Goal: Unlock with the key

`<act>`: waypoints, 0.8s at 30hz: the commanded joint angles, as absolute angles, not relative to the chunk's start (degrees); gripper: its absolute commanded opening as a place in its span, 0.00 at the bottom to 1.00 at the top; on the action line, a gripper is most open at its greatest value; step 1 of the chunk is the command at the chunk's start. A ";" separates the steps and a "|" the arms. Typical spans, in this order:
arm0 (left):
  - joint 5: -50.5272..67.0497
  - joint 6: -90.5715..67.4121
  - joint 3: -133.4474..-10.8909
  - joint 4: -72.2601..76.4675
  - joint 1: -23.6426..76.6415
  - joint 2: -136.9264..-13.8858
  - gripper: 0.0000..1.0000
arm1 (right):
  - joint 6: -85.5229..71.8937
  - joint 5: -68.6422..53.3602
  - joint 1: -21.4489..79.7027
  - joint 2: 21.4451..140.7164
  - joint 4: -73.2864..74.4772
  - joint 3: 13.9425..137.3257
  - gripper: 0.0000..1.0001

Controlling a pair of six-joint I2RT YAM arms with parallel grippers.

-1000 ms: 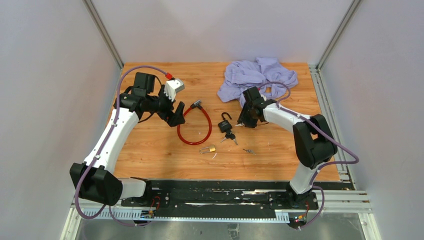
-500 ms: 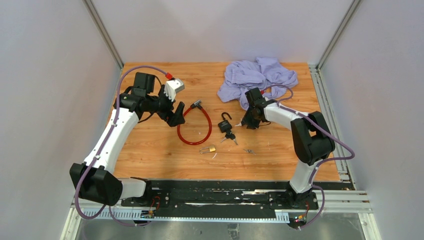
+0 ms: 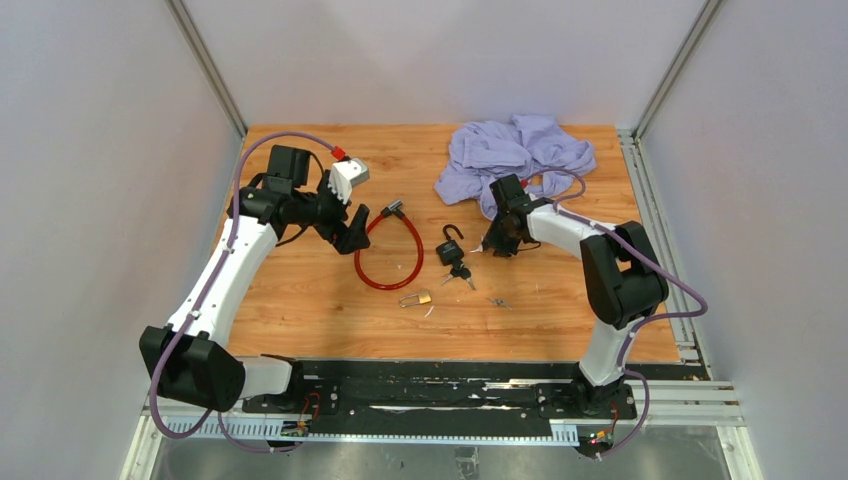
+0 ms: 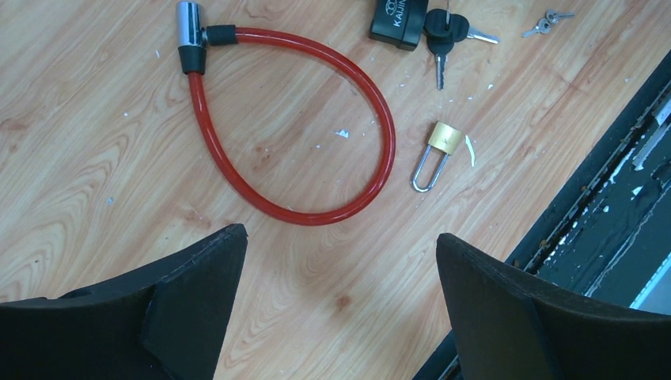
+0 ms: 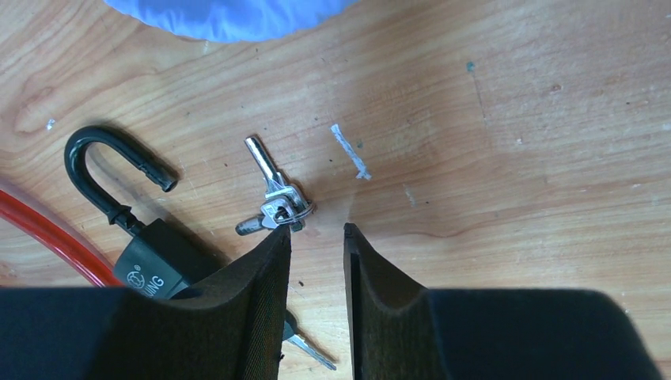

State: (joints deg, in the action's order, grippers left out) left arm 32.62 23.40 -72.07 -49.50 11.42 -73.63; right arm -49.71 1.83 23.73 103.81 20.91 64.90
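Centrally on the wooden table (image 3: 300, 300) lies the black padlock (image 5: 158, 265), its shackle swung free at one end and black-headed keys (image 4: 441, 28) at its base. A small silver key bunch (image 5: 274, 202) rests just beside it, at one fingertip of the right gripper (image 5: 316, 233). The jaws stand narrowly apart over bare wood. The left gripper (image 4: 339, 233) hangs spread wide above the red cable lock (image 4: 388, 134), near a brass padlock (image 4: 444, 137).

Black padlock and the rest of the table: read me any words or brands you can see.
"KAIJIN": white letters on the black padlock, in the left wrist view.
Right wrist view: the lettering on the same lock is partly hidden and can't be read in full.
Brass padlock and keys: no readable marks.
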 commanded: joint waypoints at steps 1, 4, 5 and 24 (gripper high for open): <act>33.93 23.47 -72.00 -49.68 11.23 -72.03 0.94 | -48.75 2.81 22.62 105.31 21.53 67.56 0.31; 33.93 23.55 -71.99 -49.71 11.25 -71.98 0.94 | -47.79 2.31 22.50 105.60 21.65 68.39 0.33; 34.05 23.55 -71.80 -49.66 11.25 -72.03 0.94 | -47.49 2.21 22.50 105.50 21.56 68.31 0.33; 34.28 23.86 -71.35 -49.72 11.25 -72.23 0.94 | -45.62 3.01 22.52 108.25 21.26 69.51 0.30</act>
State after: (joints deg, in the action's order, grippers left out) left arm 33.41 23.42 -71.77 -49.65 11.42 -73.43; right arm -46.41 1.58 23.35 106.98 20.45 68.84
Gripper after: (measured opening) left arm 0.938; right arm 0.325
